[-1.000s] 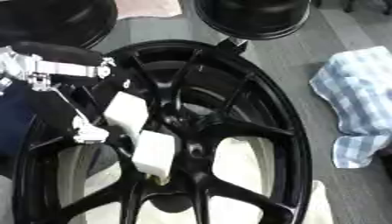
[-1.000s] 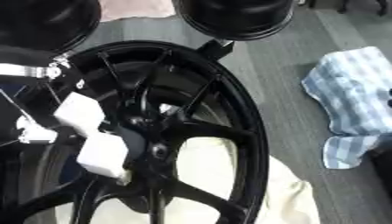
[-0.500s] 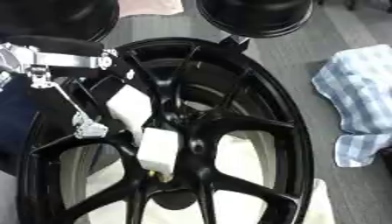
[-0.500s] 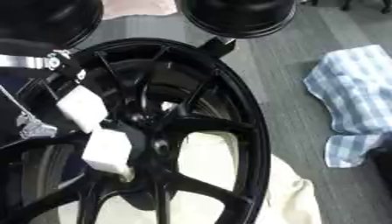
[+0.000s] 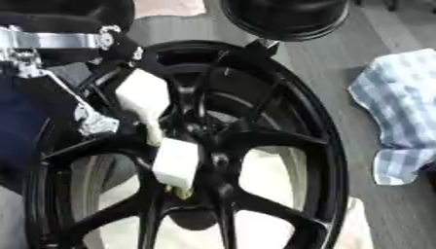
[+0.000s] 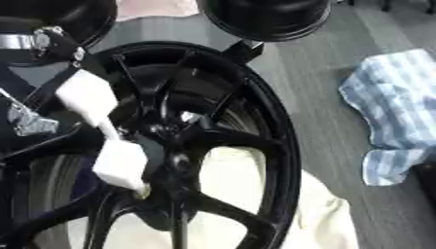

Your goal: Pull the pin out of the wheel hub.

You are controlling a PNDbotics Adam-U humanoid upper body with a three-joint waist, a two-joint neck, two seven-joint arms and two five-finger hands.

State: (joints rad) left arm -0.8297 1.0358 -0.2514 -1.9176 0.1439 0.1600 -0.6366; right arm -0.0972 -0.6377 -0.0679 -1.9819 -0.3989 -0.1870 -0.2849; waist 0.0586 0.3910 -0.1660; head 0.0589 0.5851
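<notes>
Grey floor (image 5: 340, 53); cream cloth (image 6: 323, 219) under black wheel (image 5: 328, 146), which fills the left and centre; left hand (image 5: 174, 163) in from upper left, one stemmed white block at its gripper, another at the hub (image 5: 213, 146); spread or pinching: cannot tell; pin not discernible; blue checked cloth (image 5: 405, 112) right, apart from rim.

The wheel hub (image 5: 213, 158) sits near the centre of the view (its pin indistinguishable among black spokes).
</notes>
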